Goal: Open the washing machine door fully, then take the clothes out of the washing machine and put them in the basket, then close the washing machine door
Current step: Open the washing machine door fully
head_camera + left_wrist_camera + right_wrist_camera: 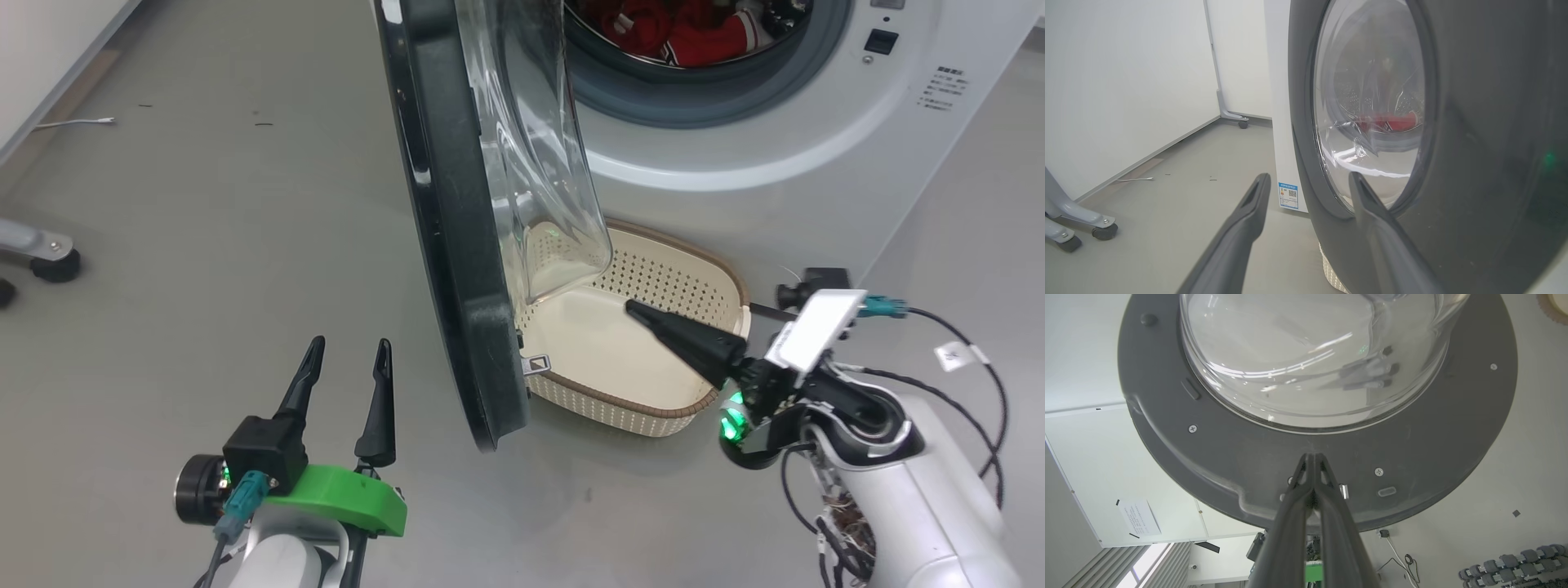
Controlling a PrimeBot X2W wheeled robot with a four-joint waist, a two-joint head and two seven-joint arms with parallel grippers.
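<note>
The left gripper's (349, 341) two long dark fingers are spread wide with nothing between them. They hang above the grey floor (204, 204) on the outer side of the large round washing machine door with a glossy black frame and a bulging clear glass bowl (457, 269). In the left wrist view one finger (1372, 212) overlaps that frame (1474, 122); I cannot tell whether it touches.

The right gripper's (633, 307) fingers are pressed tight together and hold nothing. Their tip hovers over the small cream perforated plastic basket with a brown woven rim (732, 276) and points at the door's inner face (1249, 457), just below the glass.

The door stands swung out, edge-on to the head camera. The basket sits empty on the floor, against the front of the big white front-loading washing machine (735, 155). The bright red clothes with white striped trim (702, 41) lie inside the drum.
</note>
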